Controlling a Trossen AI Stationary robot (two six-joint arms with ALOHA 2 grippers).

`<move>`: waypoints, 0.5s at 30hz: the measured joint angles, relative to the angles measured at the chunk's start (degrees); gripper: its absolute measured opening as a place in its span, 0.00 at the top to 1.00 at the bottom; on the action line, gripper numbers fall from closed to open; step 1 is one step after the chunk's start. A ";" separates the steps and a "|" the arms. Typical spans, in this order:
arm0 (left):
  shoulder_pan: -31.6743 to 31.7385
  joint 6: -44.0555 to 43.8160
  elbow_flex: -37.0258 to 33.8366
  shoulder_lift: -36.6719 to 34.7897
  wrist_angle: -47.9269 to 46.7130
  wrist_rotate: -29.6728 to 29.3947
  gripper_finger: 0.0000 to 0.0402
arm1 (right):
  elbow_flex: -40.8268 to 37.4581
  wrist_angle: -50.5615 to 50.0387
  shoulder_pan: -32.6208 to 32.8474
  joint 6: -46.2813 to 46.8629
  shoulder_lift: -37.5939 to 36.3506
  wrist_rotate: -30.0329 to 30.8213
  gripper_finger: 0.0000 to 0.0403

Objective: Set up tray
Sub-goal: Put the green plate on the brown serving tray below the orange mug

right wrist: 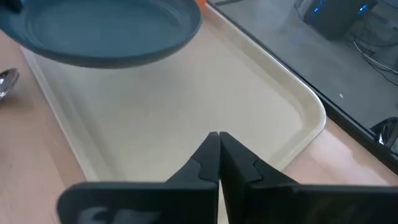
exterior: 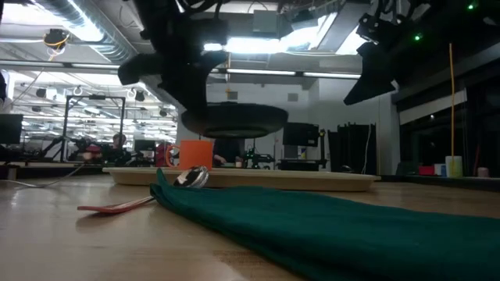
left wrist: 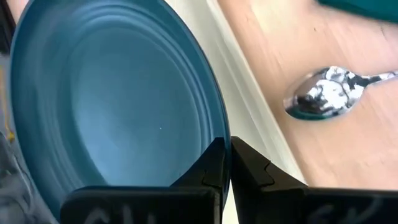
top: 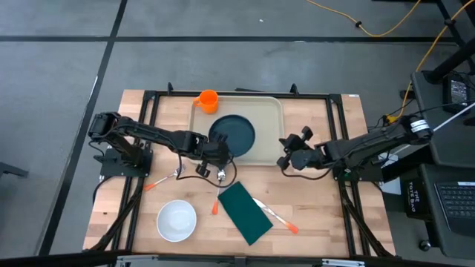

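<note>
Looking from largest down, we find the cream tray at the table's far middle, long axis left to right. Our left gripper pinches the rim of the dark blue plate and holds it lifted over the tray's left half — the tray floor lies directly beneath. Our right gripper, fingers pressed together on nothing, hovers at the tray's right end, nearer its bare half.

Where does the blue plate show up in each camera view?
High view: plate on the tray's left half, centre of picture.
Low view: plate seen edge-on, lifted above the tray, left of centre.
Left wrist view: plate fills the left, rim pinched by left gripper.
Right wrist view: plate top left.
Shared landmark: tray.
</note>
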 joint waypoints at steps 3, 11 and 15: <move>0.09 -3.40 -0.01 -0.08 -1.80 -0.02 0.99 | 0.00 0.76 -0.02 -0.14 0.30 -0.02 0.98; 0.26 -9.06 -6.78 -6.54 0.19 -0.42 0.99 | 0.02 2.03 -0.02 -1.92 0.26 0.52 0.99; 0.22 -9.35 -11.22 -10.75 5.81 -0.39 0.99 | 0.02 2.50 -0.02 -2.28 0.24 0.90 0.97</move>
